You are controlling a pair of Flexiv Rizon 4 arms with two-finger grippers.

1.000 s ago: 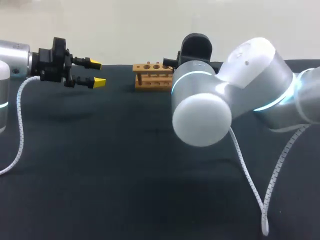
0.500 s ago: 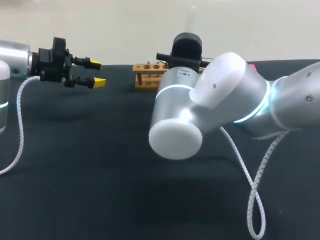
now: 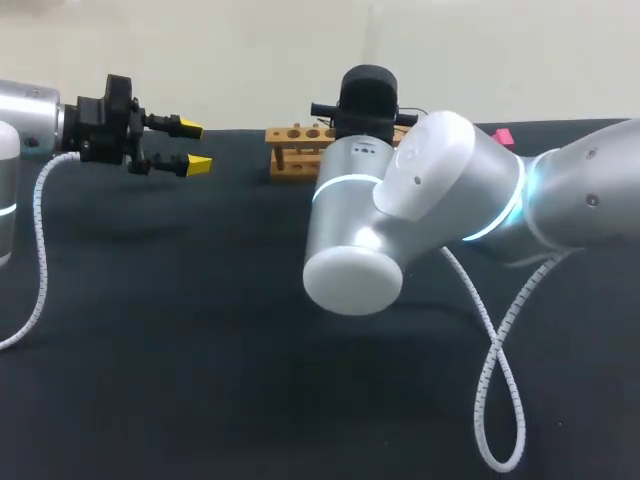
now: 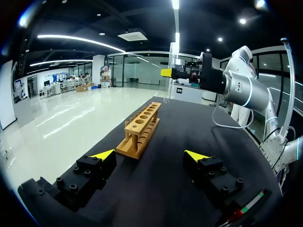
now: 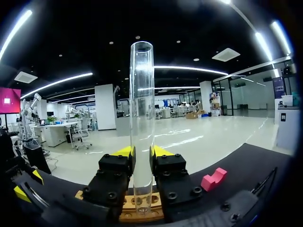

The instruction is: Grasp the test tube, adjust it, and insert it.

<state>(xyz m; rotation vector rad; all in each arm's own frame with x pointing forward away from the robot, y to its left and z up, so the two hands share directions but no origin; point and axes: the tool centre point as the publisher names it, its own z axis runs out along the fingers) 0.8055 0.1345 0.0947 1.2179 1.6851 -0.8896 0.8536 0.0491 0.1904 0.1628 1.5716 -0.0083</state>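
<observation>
Now in hand: one test tube, upright over the rack

Item 1. Test tube (image 5: 141, 94): clear glass, standing upright. Our right gripper (image 5: 142, 152) clamps it low on its length, with both yellow-tipped fingers pressing from two sides. Its rounded end hangs free above the top board of the wooden rack (image 5: 142, 213); it has not yet entered a hole.

Item 2. Rack: a row of holes along its top, standing at the far side of the dark table (image 3: 200, 330). A small pink block (image 5: 214, 178) lies near it.

Item 3. Left gripper (image 3: 193, 146): fingers wide apart and holding nothing, well apart from the rack and facing it.

Handling note. We judge the step in hand to be insertion. To do it well, we should centre the tube's end over one hole, hold the tube plumb, and lower it slowly and straight. A tilt would likely catch the hole's rim or the lower shelf. We would loosen the fingers only once the rack carries the tube.
</observation>
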